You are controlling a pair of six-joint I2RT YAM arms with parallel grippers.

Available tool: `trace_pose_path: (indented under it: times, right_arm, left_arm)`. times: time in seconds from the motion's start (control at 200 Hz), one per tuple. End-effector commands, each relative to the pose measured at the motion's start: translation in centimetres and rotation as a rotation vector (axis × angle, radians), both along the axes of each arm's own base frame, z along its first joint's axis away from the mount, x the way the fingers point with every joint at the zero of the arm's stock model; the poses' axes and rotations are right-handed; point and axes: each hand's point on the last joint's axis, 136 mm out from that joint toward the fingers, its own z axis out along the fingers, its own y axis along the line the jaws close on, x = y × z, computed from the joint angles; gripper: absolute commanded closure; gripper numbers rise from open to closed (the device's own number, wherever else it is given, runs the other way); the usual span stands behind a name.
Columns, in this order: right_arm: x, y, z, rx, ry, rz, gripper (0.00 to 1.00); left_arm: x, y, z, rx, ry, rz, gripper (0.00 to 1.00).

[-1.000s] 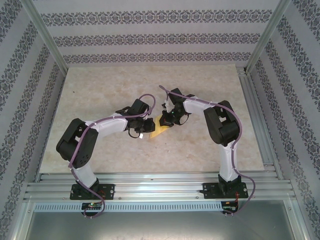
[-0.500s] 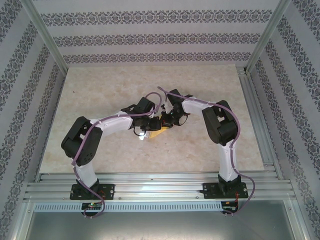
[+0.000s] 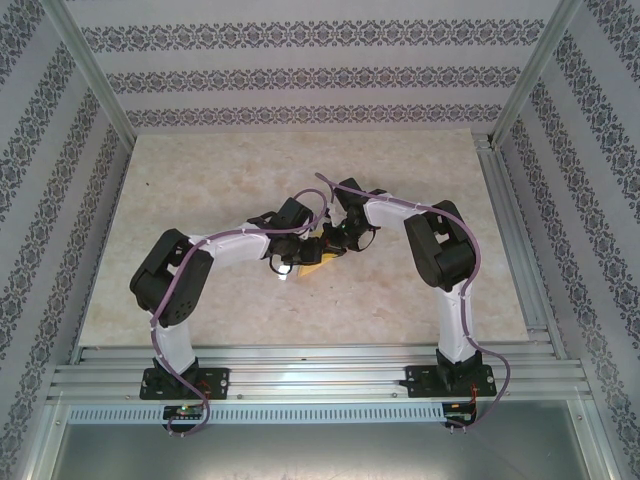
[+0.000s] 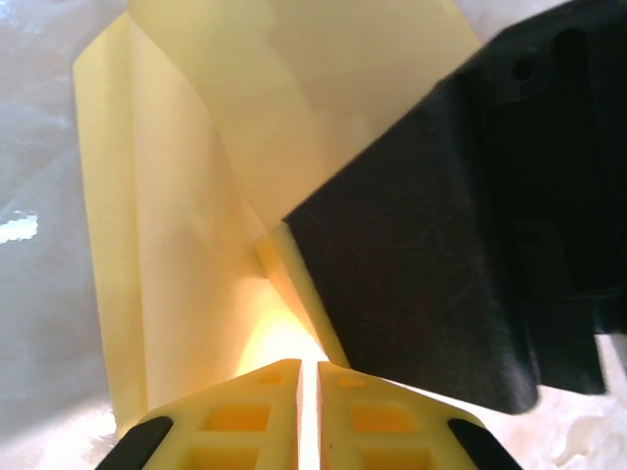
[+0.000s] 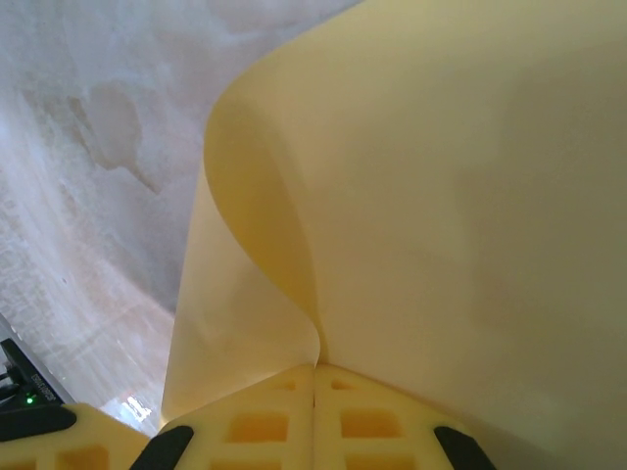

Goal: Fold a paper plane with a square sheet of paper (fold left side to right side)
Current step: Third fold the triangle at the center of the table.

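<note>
Seen from above, our left arm rises from its base at 7 o'clock, bends its elbow out at 8 o'clock and stretches its forearm toward 2 o'clock. Our right arm climbs from 5 o'clock, folds at an elbow at 3 o'clock and reaches toward 10 o'clock. The two wrists meet almost nose to nose at the centre, both pitched downward. Our left gripper has its yellow fingers nearly closed at a fold of the yellow paper. Our right gripper pinches the same paper, jaws closed tight. Its black body sits just beside the left fingers, at 2 o'clock in the left wrist view.
</note>
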Motion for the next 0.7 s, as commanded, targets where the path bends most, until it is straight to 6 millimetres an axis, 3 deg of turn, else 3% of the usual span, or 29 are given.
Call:
trace_pose_path:
  times: [0.0, 0.215, 0.699]
  right_arm:
    - [0.0, 0.1, -0.6, -0.024, -0.01, 0.027, 1.0]
    - [0.0, 0.1, -0.7, -0.026, -0.006, 0.023, 1.0]
    - [0.0, 0.0, -0.8, -0.033, -0.006, 0.03, 1.0]
  left_arm:
    - [-0.5, 0.9, -1.4, 0.064, -0.001, -0.007, 0.88]
    - [-0.9, 1.4, -0.9, 0.026, -0.02, 0.013, 0.89]
    - [-1.4, 2.6, -2.5, 0.079, 0.007, 0.024, 0.9]
